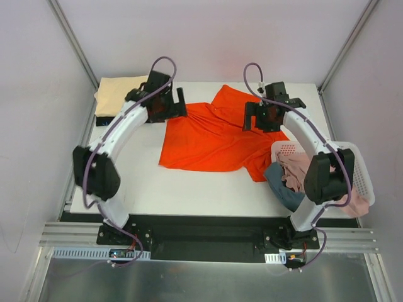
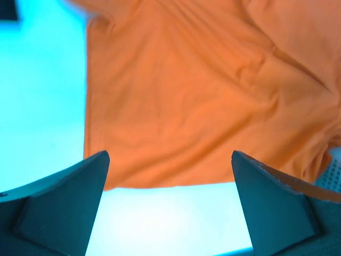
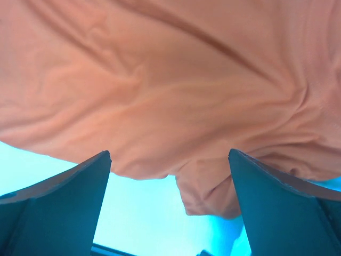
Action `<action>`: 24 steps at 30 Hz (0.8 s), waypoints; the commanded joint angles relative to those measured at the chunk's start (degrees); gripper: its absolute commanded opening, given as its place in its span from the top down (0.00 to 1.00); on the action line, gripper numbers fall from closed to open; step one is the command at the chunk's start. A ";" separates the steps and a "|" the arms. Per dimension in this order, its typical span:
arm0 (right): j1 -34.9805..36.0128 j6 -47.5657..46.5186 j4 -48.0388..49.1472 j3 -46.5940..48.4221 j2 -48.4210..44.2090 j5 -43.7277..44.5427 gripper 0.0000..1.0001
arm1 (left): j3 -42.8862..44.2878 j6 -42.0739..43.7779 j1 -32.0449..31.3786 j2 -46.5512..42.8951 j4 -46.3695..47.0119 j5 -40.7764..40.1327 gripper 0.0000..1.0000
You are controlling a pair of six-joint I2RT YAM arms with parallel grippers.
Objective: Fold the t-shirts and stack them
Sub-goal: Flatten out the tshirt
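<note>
A bright orange-red t-shirt (image 1: 208,135) lies spread and wrinkled in the middle of the table. My left gripper (image 1: 165,106) is open over its upper left edge; the left wrist view shows the shirt (image 2: 202,90) and its straight edge between the open fingers (image 2: 69,202). My right gripper (image 1: 263,115) is open over the shirt's upper right part; the right wrist view shows the shirt (image 3: 170,80) with a folded flap (image 3: 208,192) between the fingers. A folded pale yellow-cream shirt (image 1: 118,93) lies on a black one (image 1: 104,119) at the far left corner.
A white lattice basket (image 1: 359,173) stands at the right table edge, holding a pink shirt (image 1: 296,167) and a dusty blue shirt (image 1: 284,189) that hang over its rim. Grey walls enclose the table.
</note>
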 commanded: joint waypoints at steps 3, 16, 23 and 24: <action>3.20 0.06 0.91 -8.49 -8.08 3.36 0.03 | -32.27 -12.36 -0.03 -20.01 1.05 -7.59 0.01; 6.90 0.24 0.12 -17.72 -16.71 5.81 0.03 | -49.92 -27.13 3.74 -25.40 11.78 -3.90 0.24; 7.07 0.06 -0.94 -19.48 -18.64 9.24 0.03 | -48.34 -27.93 5.86 -18.55 15.21 -1.61 0.41; 7.07 0.06 -1.03 -19.48 -18.82 9.59 0.03 | -48.51 -28.01 5.86 -17.50 15.39 0.05 0.42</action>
